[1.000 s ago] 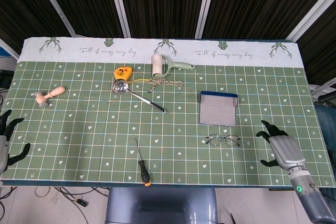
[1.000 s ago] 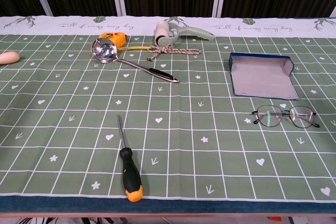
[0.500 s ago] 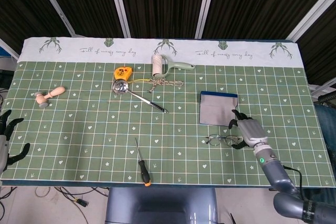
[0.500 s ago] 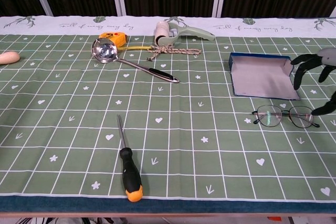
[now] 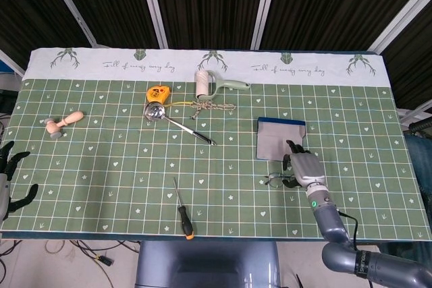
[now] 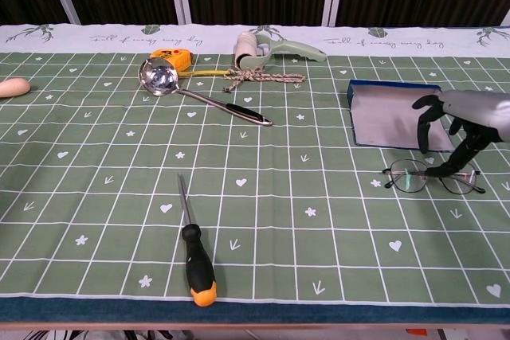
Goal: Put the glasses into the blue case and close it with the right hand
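I see the surface [image 5: 101, 160] covered by a green cloth with a white grid, small hearts and arrows, and a pale band with deer heads and script along its far edge. Behind it the room is dark, with black ribbed panels split by slanting pale metal bars.

My right robot hand [image 5: 302, 168] [image 6: 458, 125] hangs over the glasses [image 5: 280, 180] [image 6: 433, 177], fingers spread and pointing down, gripping nothing. In the chest view its dark fingertips [image 6: 424, 142] reach down around the frame's right lens; I cannot tell whether they touch it. The glasses lie flat on the cloth, just in front of the blue case [image 5: 281, 138] [image 6: 394, 111], which lies open with its grey lining up, on the right half of the surface.

My left robot hand [image 5: 9, 180] sits at the left edge of the head view, off the near left corner, fingers apart and empty.

Further back in the middle lie a yellow tape measure [image 5: 157, 92] [image 6: 174, 57], a metal ladle [image 5: 174, 121] [image 6: 195, 91], a bundle of twine [image 5: 211, 107] [image 6: 263, 77] and a lint roller [image 5: 214, 83] [image 6: 267, 47]. A wooden mallet [image 5: 63, 123] [image 6: 13, 86] lies at the far left. A screwdriver [image 5: 182, 210] [image 6: 194, 248] with a black and orange handle lies near the front edge.
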Robot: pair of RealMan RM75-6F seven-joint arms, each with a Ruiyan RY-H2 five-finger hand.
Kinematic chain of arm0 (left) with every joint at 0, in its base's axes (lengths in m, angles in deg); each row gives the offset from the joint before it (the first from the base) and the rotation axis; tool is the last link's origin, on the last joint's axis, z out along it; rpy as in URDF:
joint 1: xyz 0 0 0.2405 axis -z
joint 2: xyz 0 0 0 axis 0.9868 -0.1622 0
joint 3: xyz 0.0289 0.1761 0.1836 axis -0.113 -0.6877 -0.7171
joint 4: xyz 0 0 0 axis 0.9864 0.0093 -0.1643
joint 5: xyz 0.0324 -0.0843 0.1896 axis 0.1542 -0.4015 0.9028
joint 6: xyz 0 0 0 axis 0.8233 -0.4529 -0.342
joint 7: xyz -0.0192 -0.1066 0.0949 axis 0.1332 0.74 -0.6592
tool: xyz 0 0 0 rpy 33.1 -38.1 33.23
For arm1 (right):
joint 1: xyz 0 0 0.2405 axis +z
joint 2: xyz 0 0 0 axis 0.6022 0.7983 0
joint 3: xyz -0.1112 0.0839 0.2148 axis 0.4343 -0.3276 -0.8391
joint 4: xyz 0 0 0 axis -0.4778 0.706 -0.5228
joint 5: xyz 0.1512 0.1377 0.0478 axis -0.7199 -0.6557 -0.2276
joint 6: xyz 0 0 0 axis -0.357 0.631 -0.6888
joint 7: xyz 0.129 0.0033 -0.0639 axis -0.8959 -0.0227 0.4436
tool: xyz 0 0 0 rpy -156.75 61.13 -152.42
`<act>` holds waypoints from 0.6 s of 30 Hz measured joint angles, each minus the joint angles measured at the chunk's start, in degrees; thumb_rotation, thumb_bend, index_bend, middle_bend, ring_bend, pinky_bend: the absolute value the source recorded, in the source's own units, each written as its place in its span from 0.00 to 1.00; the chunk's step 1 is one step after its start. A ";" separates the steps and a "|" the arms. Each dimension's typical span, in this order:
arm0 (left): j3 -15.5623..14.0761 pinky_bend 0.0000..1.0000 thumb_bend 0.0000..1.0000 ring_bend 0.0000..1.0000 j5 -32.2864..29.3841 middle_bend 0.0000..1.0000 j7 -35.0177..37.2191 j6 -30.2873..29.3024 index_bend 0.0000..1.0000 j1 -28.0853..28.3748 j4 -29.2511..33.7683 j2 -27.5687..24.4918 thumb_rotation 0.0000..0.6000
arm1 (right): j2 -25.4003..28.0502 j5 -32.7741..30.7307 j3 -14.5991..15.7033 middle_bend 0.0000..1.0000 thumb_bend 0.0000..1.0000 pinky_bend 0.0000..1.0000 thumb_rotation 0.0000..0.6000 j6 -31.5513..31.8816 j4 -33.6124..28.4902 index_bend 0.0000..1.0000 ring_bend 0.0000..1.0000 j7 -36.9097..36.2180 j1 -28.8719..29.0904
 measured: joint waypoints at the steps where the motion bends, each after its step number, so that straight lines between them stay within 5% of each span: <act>1: -0.03 0.00 0.31 0.00 0.03 0.00 0.02 0.00 0.19 0.00 -0.04 0.00 1.00 | -0.18 0.16 0.14 0.09 0.32 0.26 1.00 0.24 0.25 0.57 0.13 0.05 -0.02; 18: 0.00 0.00 0.31 0.00 -0.11 0.00 -0.23 -0.04 0.19 0.05 0.06 0.03 1.00 | -0.73 0.20 1.36 0.09 0.41 0.26 1.00 -0.64 2.53 0.58 0.13 -1.28 -0.15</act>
